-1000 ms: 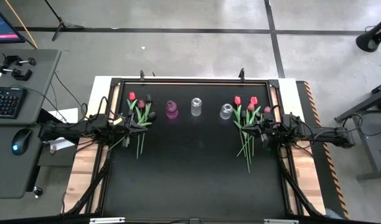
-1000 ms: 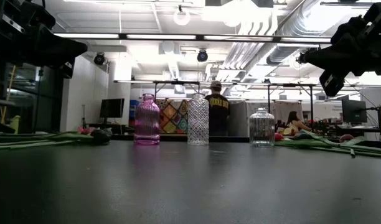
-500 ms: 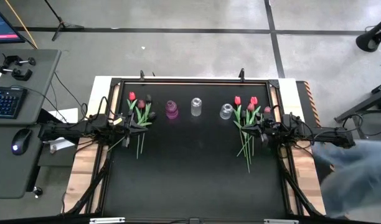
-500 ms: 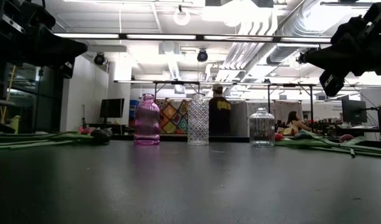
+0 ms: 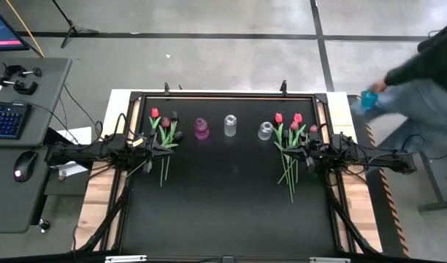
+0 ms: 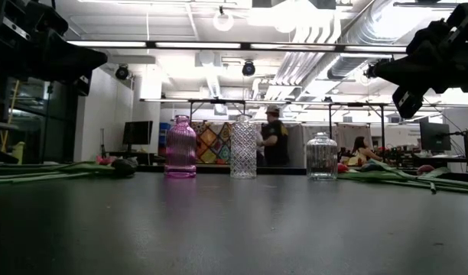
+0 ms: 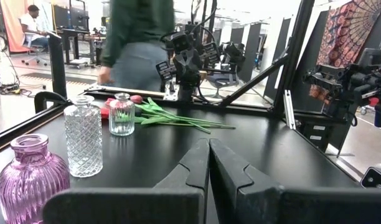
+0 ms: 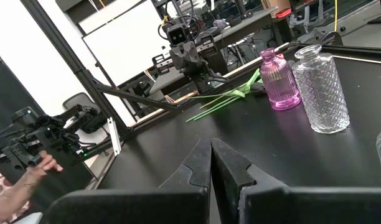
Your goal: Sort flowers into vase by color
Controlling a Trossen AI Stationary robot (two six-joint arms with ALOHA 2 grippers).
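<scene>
In the high view, left of centre, thin-stemmed artificial tulips (image 5: pixel 163 130) lie flat under the left gripper (image 5: pixel 156 145), fingers pressed together, empty. Ribbed pink glass vase (image 5: pixel 201 128), two clear cut-glass vases follow. Right tulip bunch (image 5: pixel 290 142) lies beside the right gripper (image 5: pixel 300 155), likewise closed, empty.

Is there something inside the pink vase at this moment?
No stem rises from the pink vase in the low or high view. Its tinted ribbed glass shows nothing inside, though the bottom is hard to see.

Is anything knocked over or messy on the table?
Nothing stands out. The three vases, pink, tall clear and short clear, stand upright in a row, and the flowers lie in two bunches.
</scene>
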